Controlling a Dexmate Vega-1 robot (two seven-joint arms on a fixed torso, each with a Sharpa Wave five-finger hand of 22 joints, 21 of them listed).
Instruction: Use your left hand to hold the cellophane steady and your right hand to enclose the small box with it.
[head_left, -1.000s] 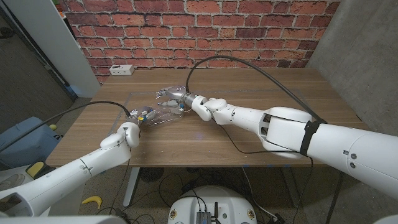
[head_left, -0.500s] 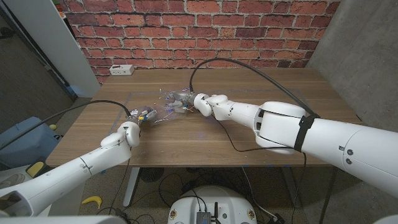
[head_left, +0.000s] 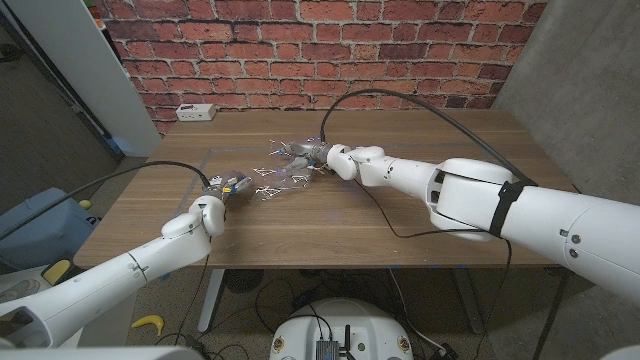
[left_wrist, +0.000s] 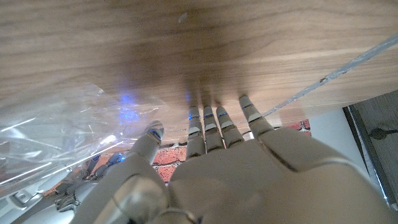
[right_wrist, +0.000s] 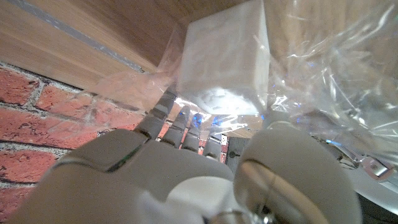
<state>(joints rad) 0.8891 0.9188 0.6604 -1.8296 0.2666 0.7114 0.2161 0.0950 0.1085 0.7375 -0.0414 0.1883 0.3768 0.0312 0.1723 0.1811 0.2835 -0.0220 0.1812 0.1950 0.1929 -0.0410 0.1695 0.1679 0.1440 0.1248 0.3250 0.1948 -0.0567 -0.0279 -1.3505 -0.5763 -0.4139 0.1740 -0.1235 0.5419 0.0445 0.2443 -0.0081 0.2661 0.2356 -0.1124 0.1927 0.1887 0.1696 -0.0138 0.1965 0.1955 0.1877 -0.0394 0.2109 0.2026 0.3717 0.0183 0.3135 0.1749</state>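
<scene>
A wooden table (head_left: 400, 215) is seen in front of a red brick wall (head_left: 330, 40). A sheet of clear cellophane (head_left: 272, 178) is spread near the middle of the table, and only its shiny creases can be made out from the head view. The left hand (head_left: 228, 187) is placed just beside the left edge of the sheet. In the left wrist view its fingers (left_wrist: 214, 124) are pressed tip-down on the bare wood, with the thumb just beside the clear sheet, so a real grip cannot be told. The right hand (head_left: 303, 157) is set at the far side of the sheet. In the right wrist view a small white box (right_wrist: 224, 59) is seen under the crinkled cellophane, and folds of the sheet are gathered at the right hand's fingers. The box is too small and too covered to be picked out from the head view. A white power strip (head_left: 195, 112) lies far back on the table, well apart.
</scene>
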